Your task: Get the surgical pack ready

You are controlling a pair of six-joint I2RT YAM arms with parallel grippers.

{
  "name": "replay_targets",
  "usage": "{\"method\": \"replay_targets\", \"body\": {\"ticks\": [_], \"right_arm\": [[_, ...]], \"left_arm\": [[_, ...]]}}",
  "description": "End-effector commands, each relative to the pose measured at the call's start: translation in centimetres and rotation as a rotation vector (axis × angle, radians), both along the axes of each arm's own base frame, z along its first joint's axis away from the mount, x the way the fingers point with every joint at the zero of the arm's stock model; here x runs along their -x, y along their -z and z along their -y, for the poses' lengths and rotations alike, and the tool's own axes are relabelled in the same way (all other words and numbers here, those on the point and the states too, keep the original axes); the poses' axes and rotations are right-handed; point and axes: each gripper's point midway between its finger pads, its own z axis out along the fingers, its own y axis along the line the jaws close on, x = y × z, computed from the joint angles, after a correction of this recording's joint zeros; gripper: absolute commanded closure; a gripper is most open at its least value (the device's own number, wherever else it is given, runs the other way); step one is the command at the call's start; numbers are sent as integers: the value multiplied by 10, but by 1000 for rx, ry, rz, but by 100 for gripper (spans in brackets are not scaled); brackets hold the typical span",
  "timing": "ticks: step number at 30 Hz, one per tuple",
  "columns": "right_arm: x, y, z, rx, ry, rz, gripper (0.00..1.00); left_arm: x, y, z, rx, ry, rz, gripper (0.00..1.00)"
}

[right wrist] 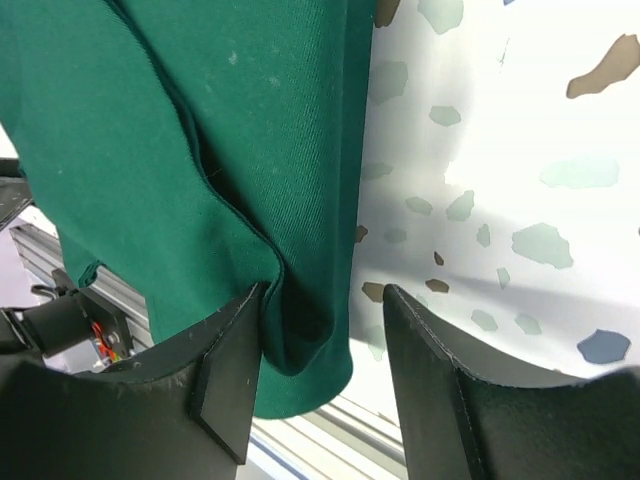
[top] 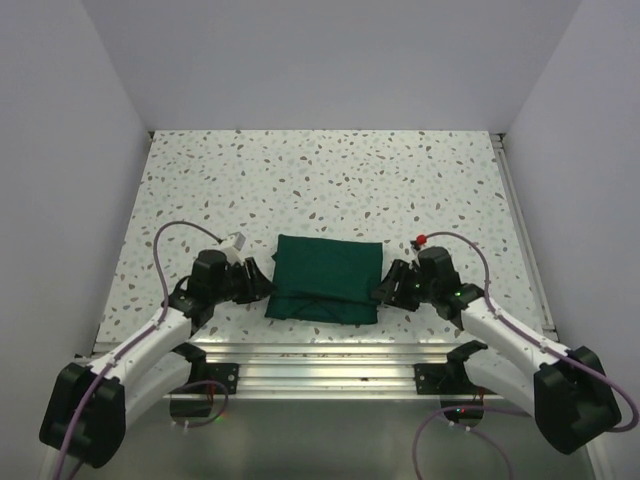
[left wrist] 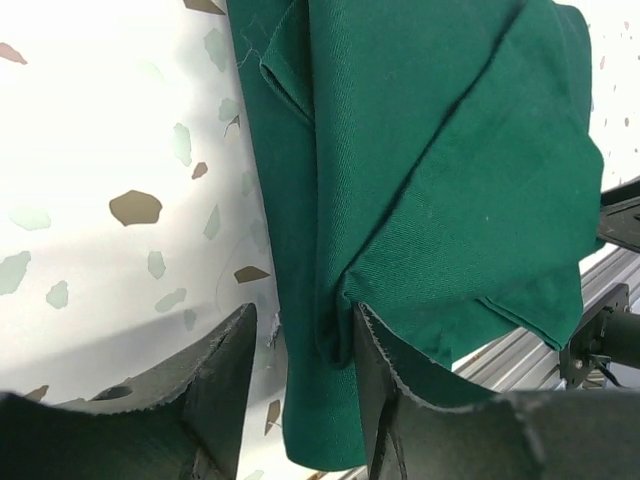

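Between the left fingers [left wrist: 225, 390] and the right fingers [right wrist: 230, 380], on the speckled worktop [top: 300, 180]: one surgical pack [top: 325, 278], a dark green cloth bundle, folded roughly square and lying flat. Left fingers: spread apart, released, the bundle's left hem lying loose in the gap. Right fingers: likewise released, the right hem between them, with bare worktop showing beside the outer finger.
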Motion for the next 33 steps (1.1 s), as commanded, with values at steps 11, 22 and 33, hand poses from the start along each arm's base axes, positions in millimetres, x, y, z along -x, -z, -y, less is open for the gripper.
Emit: {"method": "replay_targets", "body": {"ticks": [11, 22, 33], "right_arm": [[-10, 18, -20, -45, -4, -4, 70], [-69, 6, -25, 12, -17, 66, 83], [-196, -7, -26, 48, -28, 118, 80]], "left_arm": [[8, 26, 12, 69, 12, -25, 83], [-15, 37, 7, 32, -74, -14, 100], [-109, 6, 22, 34, -183, 139, 100]]}}
